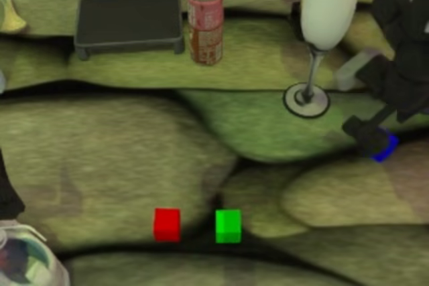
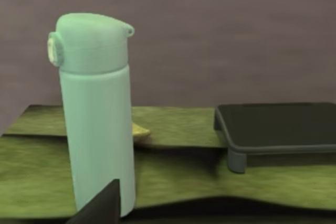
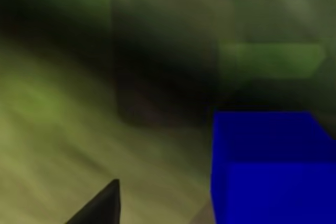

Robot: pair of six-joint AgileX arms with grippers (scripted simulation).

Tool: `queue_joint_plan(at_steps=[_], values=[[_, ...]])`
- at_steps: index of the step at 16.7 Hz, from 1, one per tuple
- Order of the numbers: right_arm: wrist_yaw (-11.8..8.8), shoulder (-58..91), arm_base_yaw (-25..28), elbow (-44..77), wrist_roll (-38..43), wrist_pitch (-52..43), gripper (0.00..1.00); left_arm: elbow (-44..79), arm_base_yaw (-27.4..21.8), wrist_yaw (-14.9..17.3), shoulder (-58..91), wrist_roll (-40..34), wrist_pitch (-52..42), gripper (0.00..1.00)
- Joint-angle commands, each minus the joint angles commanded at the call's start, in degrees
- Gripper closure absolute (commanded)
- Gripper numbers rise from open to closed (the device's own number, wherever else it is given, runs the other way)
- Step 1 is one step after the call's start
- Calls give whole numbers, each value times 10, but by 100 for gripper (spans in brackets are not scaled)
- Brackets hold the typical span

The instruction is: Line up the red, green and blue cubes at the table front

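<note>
The mossy olive table point(image 1: 120, 165) runs back to a dull purple wall. At the front, around six o'clock of the top view, the red cube point(image 1: 167, 224) and the green cube point(image 1: 228, 225) sit side by side with a gap between them, edges roughly square to the table front. The blue cube point(image 1: 384, 145) lies well apart, out toward three o'clock, turned a little askew, plain and deep blue, with only one corner showing past the right gripper point(image 1: 367, 136) that sits over it. From that gripper the free place in the row lies toward seven o'clock, just right of green. The right arm is clearly the nearer one. I cannot tell whether its fingers are closed on the cube or merely around it; the wrist view shows the cube close beside one dark fingertip point(image 3: 100, 205). The left arm point(image 1: 8, 195) is parked at nine o'clock.
</note>
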Motion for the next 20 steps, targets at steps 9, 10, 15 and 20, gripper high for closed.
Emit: queue_joint_plan(at_steps=[9, 10, 15, 20], values=[[0, 30, 1, -43, 1, 71, 8, 0, 0, 0, 0, 0, 0, 0], [0, 30, 1, -43, 1, 71, 15, 0, 0, 0, 0, 0, 0, 0], [0, 30, 1, -43, 1, 71, 53, 0, 0, 0, 0, 0, 0, 0], [0, 30, 1, -43, 1, 71, 90, 0, 0, 0, 0, 0, 0, 0]])
